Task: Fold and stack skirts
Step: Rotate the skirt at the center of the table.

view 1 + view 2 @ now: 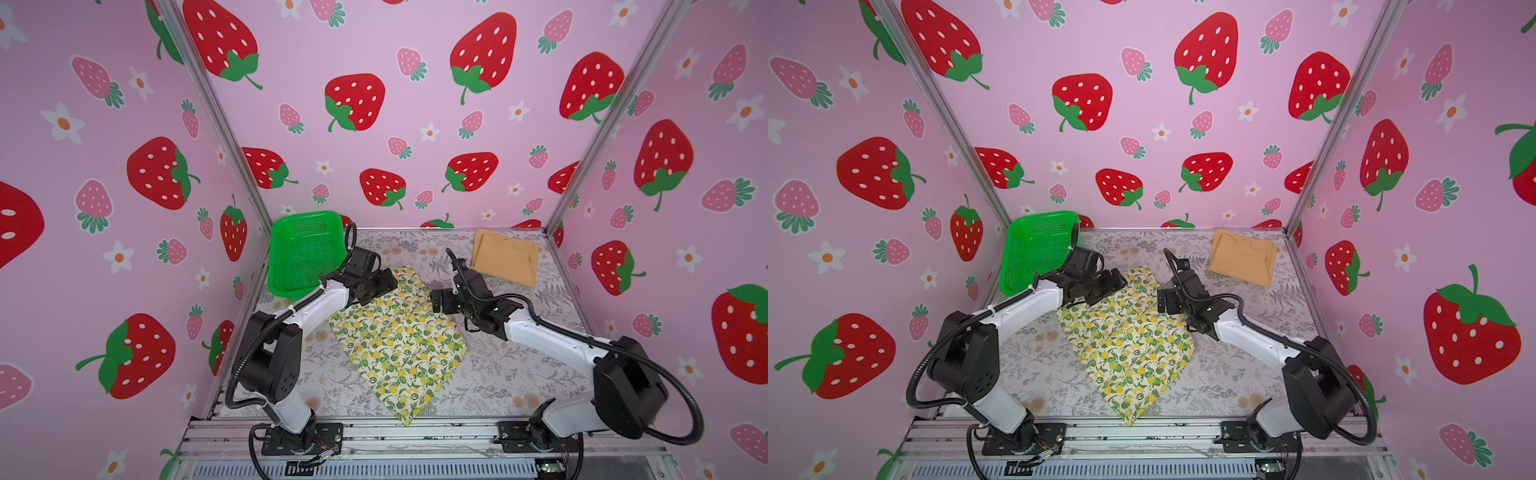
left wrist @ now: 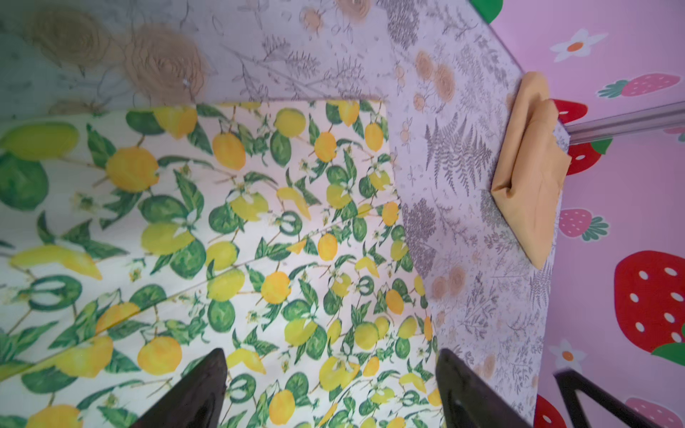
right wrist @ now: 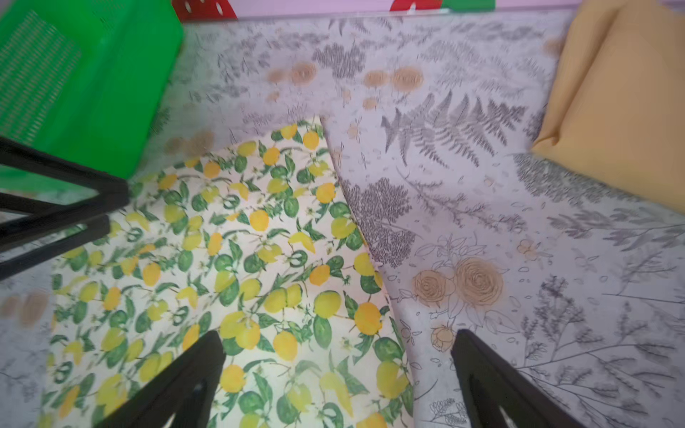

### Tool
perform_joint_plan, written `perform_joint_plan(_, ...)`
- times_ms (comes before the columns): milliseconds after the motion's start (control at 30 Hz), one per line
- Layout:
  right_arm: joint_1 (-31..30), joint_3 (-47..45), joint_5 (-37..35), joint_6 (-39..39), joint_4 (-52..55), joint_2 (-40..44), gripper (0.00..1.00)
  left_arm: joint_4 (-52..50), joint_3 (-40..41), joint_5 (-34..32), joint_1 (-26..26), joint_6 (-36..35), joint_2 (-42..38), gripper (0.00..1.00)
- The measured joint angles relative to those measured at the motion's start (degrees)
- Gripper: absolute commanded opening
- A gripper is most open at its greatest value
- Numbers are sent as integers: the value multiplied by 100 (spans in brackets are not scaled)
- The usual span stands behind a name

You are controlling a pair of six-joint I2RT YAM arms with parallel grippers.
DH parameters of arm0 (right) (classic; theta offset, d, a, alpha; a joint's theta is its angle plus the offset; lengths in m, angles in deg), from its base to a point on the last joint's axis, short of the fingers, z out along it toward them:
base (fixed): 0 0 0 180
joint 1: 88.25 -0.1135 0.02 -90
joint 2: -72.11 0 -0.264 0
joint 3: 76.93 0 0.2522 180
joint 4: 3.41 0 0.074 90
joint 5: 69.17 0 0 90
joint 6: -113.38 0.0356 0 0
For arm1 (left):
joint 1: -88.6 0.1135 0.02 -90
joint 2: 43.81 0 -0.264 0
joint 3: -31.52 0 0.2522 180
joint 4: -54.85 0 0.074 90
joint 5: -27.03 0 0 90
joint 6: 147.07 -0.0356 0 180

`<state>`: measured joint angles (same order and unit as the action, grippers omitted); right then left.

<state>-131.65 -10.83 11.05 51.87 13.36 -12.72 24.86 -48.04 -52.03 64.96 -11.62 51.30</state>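
The mustard skirt is found folded at the far right corner of the tabletop. The lemon-print skirt is laid mid-tabletop, apparently part-folded and not yet stacked. Both the left fingers and right fingers are spread above it, with nothing held.

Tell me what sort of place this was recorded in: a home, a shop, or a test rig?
Most likely a purpose-built robot test booth: strawberry-print wall panels held by aluminium posts box in a floral-covered table, and two robot arms are bolted to a metal rail at its front.
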Motion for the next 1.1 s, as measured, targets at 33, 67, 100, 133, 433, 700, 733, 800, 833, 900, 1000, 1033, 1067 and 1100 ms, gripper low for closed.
perform_joint_plan(33,0,-52,92,-7,-28,-166,100,35,201,7,-26,33,-76,91)
perform_joint_plan(67,-2,-138,164,-11,-68,-310,100,61,407,4,-50,72,-125,92)
perform_joint_plan(100,-7,-232,232,-11,-98,-409,100,83,573,4,-68,96,-133,92)
perform_joint_plan(133,-11,-304,284,-9,-116,-474,100,101,708,4,-81,114,-127,93)
perform_joint_plan(433,-11,-898,688,105,-656,-575,100,313,894,-20,-90,142,400,99)
perform_joint_plan(700,-146,-1460,831,361,-1248,-544,100,457,96,28,-157,101,1130,99)
perform_joint_plan(733,-192,-1534,822,407,-1331,-507,100,444,-48,28,-173,83,1239,99)
perform_joint_plan(800,-356,-1679,780,511,-1423,-409,100,413,-378,31,-210,52,1486,99)
perform_joint_plan(833,-442,-1722,754,568,-1434,-372,100,380,-557,28,-234,20,1622,99)
perform_joint_plan(900,-675,-1838,678,713,-1451,-260,100,264,-1023,37,-284,-39,1941,99)
perform_joint_plan(1000,-999,-2015,555,946,-1432,-52,100,70,-1801,72,-365,-109,2459,99)
perform_joint_plan(1033,-1086,-2059,503,1016,-1403,17,100,17,-2041,76,-391,-136,2616,99)
perform_joint_plan(1067,-1176,-2090,457,1088,-1351,101,100,-46,-2275,76,-420,-166,2763,99)
perform_joint_plan(1100,-1266,-2096,404,1147,-1270,179,99,-105,-2516,81,-452,-195,2920,99)
